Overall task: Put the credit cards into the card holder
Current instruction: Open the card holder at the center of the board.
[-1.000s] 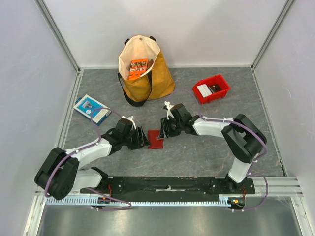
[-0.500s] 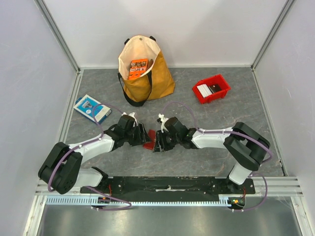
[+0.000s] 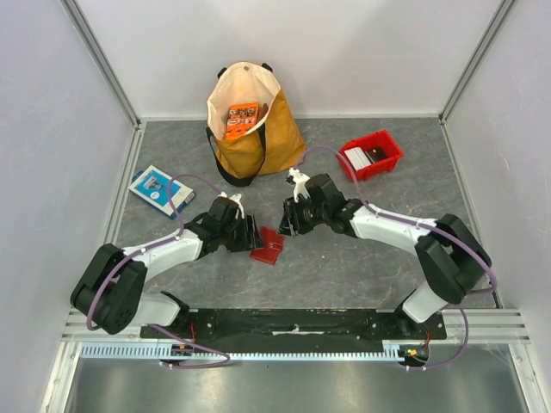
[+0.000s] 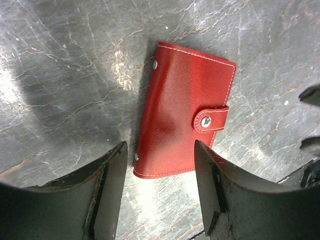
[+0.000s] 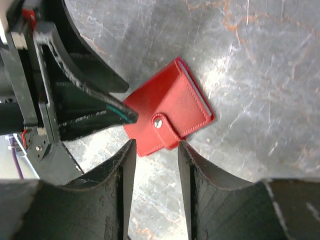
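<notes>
The card holder point(image 3: 268, 244) is lying closed on the grey table point(image 3: 362, 267), near the middle, and its snap tab is being shown fastened in both wrist views. It is being flanked by the two grippers. The left gripper point(image 3: 252, 234) is being held just to its left with the fingers point(image 4: 112, 190) spread apart and nothing clamped. In the left wrist view the near end of the card holder is being framed between them. The right gripper point(image 3: 284, 225) is being held just behind it on the right, with fingers point(image 5: 125, 180) likewise released and nothing grasped. In the right wrist view a left fingertip is being shown at a corner of the card holder, though whether it is touching cannot be told. The credit cards point(image 3: 366, 157), whitish and dark, are being held in a red bin point(image 3: 372, 174) well apart at the back right. An orange packet point(image 3: 242, 120) is being carried in a tan bag point(image 3: 258, 146) at the back. A blue-and-white box point(image 3: 160, 190) is lying at the left.
</notes>
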`<state>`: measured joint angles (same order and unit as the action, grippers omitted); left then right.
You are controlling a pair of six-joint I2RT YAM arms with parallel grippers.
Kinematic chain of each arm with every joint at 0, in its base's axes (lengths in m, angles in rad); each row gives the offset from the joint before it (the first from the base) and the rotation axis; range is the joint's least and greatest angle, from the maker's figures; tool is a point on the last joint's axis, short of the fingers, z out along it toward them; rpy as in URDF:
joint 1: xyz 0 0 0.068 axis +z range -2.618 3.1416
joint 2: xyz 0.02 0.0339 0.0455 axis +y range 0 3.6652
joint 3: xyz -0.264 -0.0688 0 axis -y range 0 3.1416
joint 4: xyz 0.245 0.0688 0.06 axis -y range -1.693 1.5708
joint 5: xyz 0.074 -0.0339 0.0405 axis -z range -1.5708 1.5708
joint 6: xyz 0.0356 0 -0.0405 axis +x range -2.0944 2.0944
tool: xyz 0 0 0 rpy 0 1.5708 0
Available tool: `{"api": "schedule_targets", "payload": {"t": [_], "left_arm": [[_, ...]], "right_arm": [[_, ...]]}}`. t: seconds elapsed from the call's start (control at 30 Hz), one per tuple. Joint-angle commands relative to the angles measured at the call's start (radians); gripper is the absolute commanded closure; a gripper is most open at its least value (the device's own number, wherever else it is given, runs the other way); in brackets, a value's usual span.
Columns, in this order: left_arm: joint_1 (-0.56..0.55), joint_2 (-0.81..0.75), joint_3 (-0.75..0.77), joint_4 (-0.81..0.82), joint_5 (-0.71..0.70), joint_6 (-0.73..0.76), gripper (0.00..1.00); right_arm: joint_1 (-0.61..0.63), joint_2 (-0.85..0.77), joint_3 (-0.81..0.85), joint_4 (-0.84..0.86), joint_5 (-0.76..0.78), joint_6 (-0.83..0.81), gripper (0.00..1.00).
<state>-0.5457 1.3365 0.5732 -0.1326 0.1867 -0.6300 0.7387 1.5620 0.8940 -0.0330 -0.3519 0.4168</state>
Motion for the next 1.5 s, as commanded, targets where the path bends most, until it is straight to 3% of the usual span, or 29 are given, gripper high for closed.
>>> {"api": "schedule_targets", "payload": {"t": [0.0, 0.23, 0.63, 0.93, 1.13, 1.23, 1.47], "left_arm": [[-0.002, 0.050, 0.028, -0.015, 0.037, 0.070, 0.38], [-0.002, 0.099, 0.034, -0.025, 0.048, 0.085, 0.41], [-0.002, 0.145, 0.039, -0.025, 0.091, 0.124, 0.53], [-0.005, 0.207, 0.076, -0.006, 0.112, 0.133, 0.77], [-0.002, 0.234, 0.102, 0.005, 0.117, 0.125, 0.92], [-0.002, 0.245, 0.103, 0.010, 0.123, 0.119, 0.96], [-0.011, 0.247, 0.085, 0.056, 0.138, 0.082, 0.98]], "right_arm": [[-0.009, 0.111, 0.144, -0.084, -0.157, -0.190, 0.55], [-0.009, 0.251, 0.250, -0.168, -0.191, -0.282, 0.58], [-0.009, 0.313, 0.180, -0.191, -0.211, -0.317, 0.57], [0.001, 0.328, 0.132, -0.199, -0.289, -0.317, 0.60], [0.042, 0.348, 0.129, -0.226, -0.277, -0.328, 0.69], [0.060, 0.363, 0.128, -0.229, -0.257, -0.316, 0.73], [0.111, 0.386, 0.140, -0.199, -0.243, -0.276, 0.67]]}}
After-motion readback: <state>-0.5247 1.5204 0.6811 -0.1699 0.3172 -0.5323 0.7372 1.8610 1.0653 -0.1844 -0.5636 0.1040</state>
